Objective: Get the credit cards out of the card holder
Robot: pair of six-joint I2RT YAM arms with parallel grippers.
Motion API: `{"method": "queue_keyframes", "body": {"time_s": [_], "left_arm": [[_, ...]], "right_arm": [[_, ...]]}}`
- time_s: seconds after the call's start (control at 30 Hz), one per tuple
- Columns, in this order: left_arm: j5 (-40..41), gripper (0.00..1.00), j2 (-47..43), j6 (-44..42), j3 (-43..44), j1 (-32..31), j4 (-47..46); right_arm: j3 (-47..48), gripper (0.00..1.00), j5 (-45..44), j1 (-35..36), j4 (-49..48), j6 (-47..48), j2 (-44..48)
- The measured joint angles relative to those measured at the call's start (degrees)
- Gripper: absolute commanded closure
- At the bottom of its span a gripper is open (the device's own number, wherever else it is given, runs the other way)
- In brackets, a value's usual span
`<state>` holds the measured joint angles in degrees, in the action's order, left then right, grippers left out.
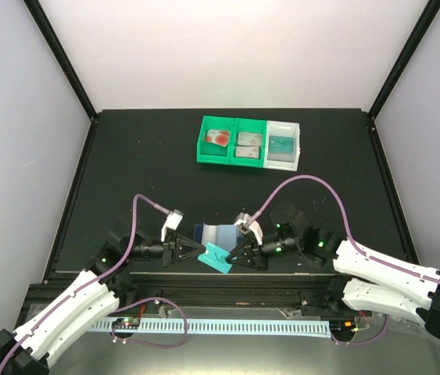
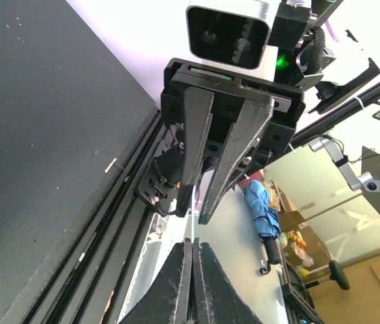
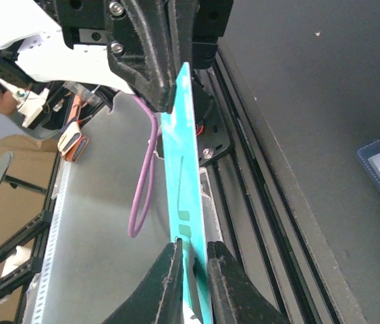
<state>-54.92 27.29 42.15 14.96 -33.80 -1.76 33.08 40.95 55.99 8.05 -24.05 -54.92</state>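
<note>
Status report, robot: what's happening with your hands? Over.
Left hand shut on one end of thin teal plastic card. Right hand flanks other end, grip unclear. Navy folding card holder lies open beyond them. Nothing blocking seen.

I'm looking down on a matte black table top [image 1: 165,172], evenly lit, no hard shadows. There's a plain white wall [image 1: 227,47] at the far end, a pale left panel [image 1: 16,117] and a pale right panel [image 1: 434,117], with a black post [image 1: 59,58] in the far left corner. At the near edge I've got black rails [image 1: 227,280], then a white slotted cable duct [image 1: 235,326]. Beyond that, the left wrist view shows a bright room with what looks like a folded blue umbrella [image 2: 257,209] and a tan floor [image 2: 372,290].
</note>
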Motion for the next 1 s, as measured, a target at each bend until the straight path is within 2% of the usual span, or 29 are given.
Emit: {"method": "queue_keyframes", "body": {"time_s": [0.2,0.37,0.63,0.8,1.0], "left_arm": [[1.22,0.98,0.02,1.33,-0.02,-0.02,-1.95],[6.51,0.98,-1.4,6.99,-2.64,0.0,-7.39],[17.51,0.98,-1.64,15.5,-5.11,0.0,-15.34],[22.99,0.99,-3.34,18.51,-5.88,-0.02,-18.99],[26.6,0.98,-4.2,21.68,-7.48,-0.02,-22.08]], "right_arm": [[-0.13,0.51,-4.79,0.0,-0.7,-2.49,1.66],[-2.1,0.37,-9.27,0.0,-4.85,-6.62,4.31],[-9.38,0.37,-15.54,0.0,-17.99,-20.59,4.46],[-13.22,0.56,-18.62,-0.04,-27.69,-29.18,3.1],[-14.29,0.59,-20.76,-0.04,-37.88,-35.6,0.68]]}}
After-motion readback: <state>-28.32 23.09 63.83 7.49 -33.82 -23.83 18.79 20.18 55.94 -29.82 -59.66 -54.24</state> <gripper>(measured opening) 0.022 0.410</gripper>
